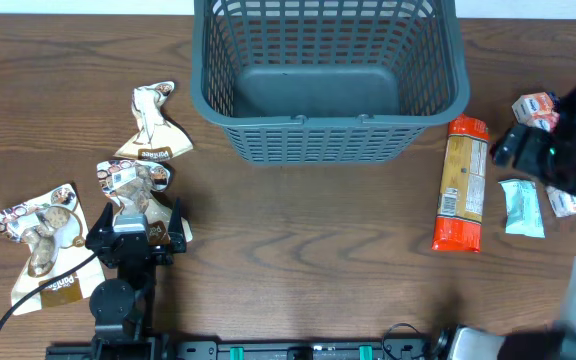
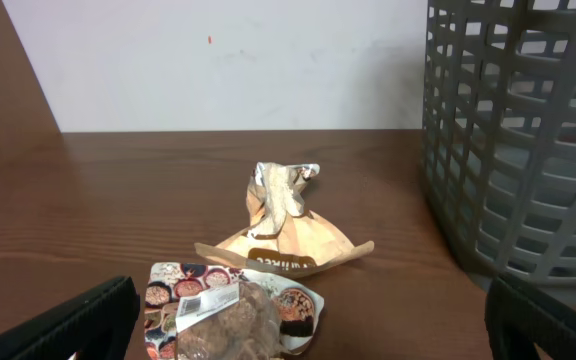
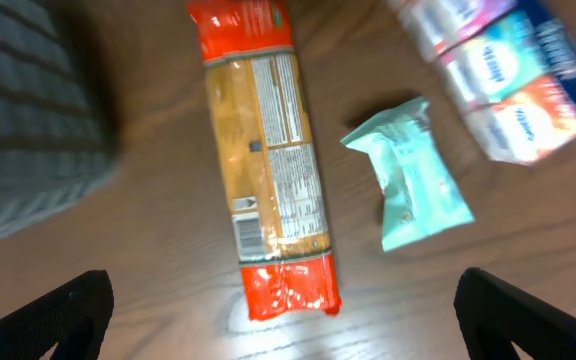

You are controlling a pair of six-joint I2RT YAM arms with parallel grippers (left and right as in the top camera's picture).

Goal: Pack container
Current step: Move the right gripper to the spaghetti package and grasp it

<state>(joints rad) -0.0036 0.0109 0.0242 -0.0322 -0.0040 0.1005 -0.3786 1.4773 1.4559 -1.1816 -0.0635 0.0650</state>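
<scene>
**Basket bare, both pincers wide: the risks sit in the grasp and the rim**

The container [image 1: 328,135] stands empty, its solid floor showing. It lies ahead and to the right of the left pincer [image 1: 136,228], and ahead and well to the left of the right pincer [image 1: 543,150]. Nothing is packed yet.

The left pincer [image 2: 310,300] is spread wide and grips nothing. A crumpled biscuit packet [image 2: 230,318] lies between its fingers, close below. Just beyond that packet sits a second packet with a twisted neck [image 2: 286,235], and the two look to be touching. A third packet [image 1: 43,240] lies off to the pincer's left.

The right pincer [image 3: 286,285] is also wide apart and empty. The red end of a long orange packet [image 3: 268,170] is under it. A teal pouch [image 3: 413,180] lies to its right, and a wrapped tissue pack [image 3: 508,80] sits further right and ahead.

Likely troubles:
- Closing on the near biscuit packet may drag its touching neighbour along.
- The film is slack and crinkled, so the fingers could pinch a fold only and the packet could slip mid-carry.
- The long packet, taken by its end, would probably droop and catch the basket's tall rim.
- The right wrist view is blurred, so alignment there is hard to judge.
</scene>
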